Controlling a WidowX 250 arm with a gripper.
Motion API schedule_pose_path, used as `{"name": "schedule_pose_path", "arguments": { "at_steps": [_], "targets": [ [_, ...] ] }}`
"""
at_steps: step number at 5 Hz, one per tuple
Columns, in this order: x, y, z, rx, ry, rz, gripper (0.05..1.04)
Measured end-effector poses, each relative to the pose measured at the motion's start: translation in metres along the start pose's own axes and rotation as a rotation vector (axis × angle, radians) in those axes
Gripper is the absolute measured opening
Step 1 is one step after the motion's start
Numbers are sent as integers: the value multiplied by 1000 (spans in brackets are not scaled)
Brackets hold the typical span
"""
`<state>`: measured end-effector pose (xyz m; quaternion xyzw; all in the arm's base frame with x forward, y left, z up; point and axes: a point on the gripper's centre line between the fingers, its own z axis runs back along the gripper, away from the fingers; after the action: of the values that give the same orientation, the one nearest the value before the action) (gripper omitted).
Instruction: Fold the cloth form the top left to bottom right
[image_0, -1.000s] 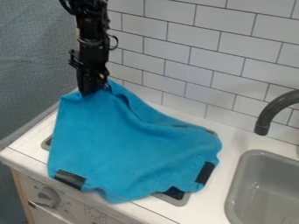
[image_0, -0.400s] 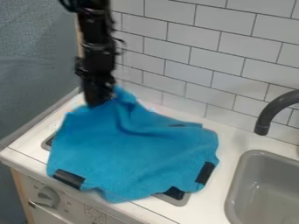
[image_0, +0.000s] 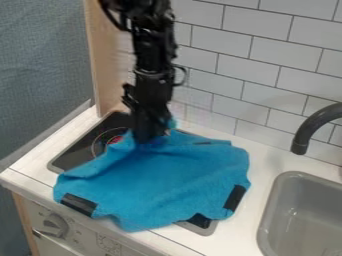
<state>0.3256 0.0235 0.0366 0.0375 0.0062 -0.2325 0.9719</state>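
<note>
Gripping a bunched upper part of the blue cloth (image_0: 174, 180) with the black gripper (image_0: 150, 137), pointed downward. Spreads out below the gripper and to both sides, creased near the grip and draped over part of the dark cooktop (image_0: 75, 151). Leaves the burner ring (image_0: 98, 145) just left of the gripper uncovered. Reaches over the counter's front edge, below the gripper, and stops short of the gray sink (image_0: 270, 212), well to its right.

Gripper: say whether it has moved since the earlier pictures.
Yes. Judged against the faucet, the gripper has moved rightward and lower in the view, closer to it.
</note>
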Motion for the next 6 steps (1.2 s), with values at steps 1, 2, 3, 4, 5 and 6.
{"name": "schedule_pose_path", "arguments": {
  "at_steps": [1, 2, 3, 4, 5, 6],
  "targets": [
    [9, -19, -12, -1, 22, -29, 52],
    [12, -28, -27, 3, 50, -47, 52],
    [12, -38, -39, -4, 74, -53, 71],
    [11, -39, -40, -7, 76, -22, 235],
    [10, -40, -40, -9, 80, -13, 478],
    [10, -40, -34, -17, 76, -13, 806]
  ]
}}
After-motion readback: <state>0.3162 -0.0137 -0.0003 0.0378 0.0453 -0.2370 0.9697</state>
